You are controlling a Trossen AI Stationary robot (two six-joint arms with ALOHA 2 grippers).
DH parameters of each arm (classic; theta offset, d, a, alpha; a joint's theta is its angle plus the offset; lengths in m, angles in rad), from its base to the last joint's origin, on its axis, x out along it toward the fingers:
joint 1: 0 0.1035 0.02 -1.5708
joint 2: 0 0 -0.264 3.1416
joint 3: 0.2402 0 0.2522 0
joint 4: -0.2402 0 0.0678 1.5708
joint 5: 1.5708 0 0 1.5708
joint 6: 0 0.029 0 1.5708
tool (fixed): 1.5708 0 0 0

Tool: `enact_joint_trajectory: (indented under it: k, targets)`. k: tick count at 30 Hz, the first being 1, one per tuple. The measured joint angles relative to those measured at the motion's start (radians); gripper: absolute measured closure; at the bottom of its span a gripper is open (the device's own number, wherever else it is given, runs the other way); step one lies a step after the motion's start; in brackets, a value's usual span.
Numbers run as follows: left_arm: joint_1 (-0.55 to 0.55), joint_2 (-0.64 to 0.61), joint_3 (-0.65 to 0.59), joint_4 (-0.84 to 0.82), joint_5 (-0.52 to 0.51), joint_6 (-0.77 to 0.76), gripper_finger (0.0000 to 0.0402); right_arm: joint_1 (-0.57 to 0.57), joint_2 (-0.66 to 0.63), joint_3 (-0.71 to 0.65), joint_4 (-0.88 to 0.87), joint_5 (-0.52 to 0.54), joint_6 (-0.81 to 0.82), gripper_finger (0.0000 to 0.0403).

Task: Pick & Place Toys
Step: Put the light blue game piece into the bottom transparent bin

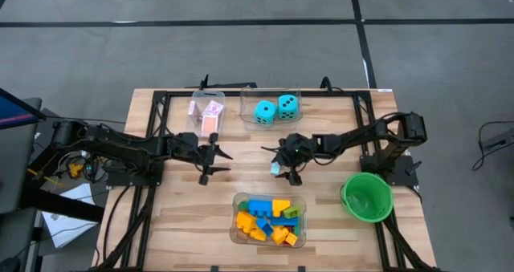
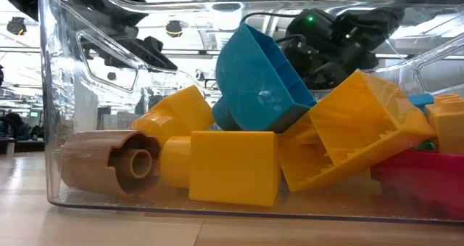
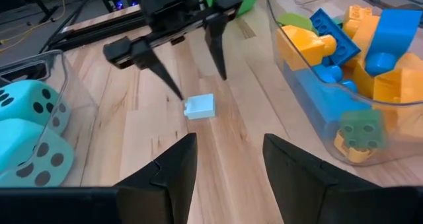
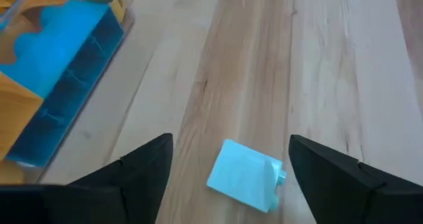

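A small light-blue brick (image 4: pixel 246 176) lies flat on the wooden table (image 1: pixel 177 216), near its middle; it also shows in the high view (image 1: pixel 275 168) and the left wrist view (image 3: pixel 199 106). My right gripper (image 4: pixel 228 184) is open, low over the table, one finger on either side of the brick and apart from it. My left gripper (image 1: pixel 217 161) is open and empty, left of centre, facing the right gripper (image 3: pixel 192 72). Several bricks (image 1: pixel 269 218) lie in a clear tub (image 1: pixel 238 198). Two cyan dice (image 1: pixel 275 108) and pink-backed cards (image 1: pixel 206 111) lie in tubs at the back.
The brick tub (image 2: pixel 51 130) stands near the front edge, right before the low camera. A green round bowl (image 1: pixel 367 196) sits at the right. The dice tub (image 3: pixel 66 72) and card tub stand at the far side. Bare wood lies between the two grippers.
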Motion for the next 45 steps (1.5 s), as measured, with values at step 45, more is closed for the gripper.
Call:
enact_joint_trajectory:
  k: [45]
  targets:
    - [-0.026,0.0,0.0,0.005,0.0,-0.007,0.0234,-0.036,0.136,0.004,0.064,0.054,-0.002,0.0199]
